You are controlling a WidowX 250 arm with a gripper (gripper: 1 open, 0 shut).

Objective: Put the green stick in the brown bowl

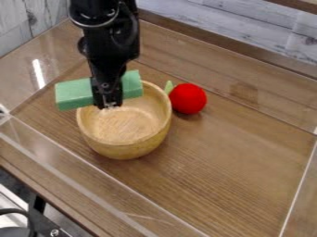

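And here we are at the brown bowl [124, 118], sitting on the wooden worktop [235, 176], warm brown planks with the grain running across. The black claw [109, 97] hangs over the bowl's far-left rim, pointing steeply down, its jaws clamped tight on the green stick [89, 91]. The stick lies flat and crosswise in that grip, one end reaching over the bowl's rim, the other end sticking out past the bowl on the left, off the wood and above the bowl's edge. Whether it touches the rim, I can't tell from here. Just right of the bowl, up against its far side, there's the red ball [187, 97] with a bit of green leaf, resting on the worktop. Around the bowl a clear plastic barrier [37, 148] fences in the working area, catching glare along its edges. Beyond the bowl, at the back, a pale whitewashed plank wall [260, 28].
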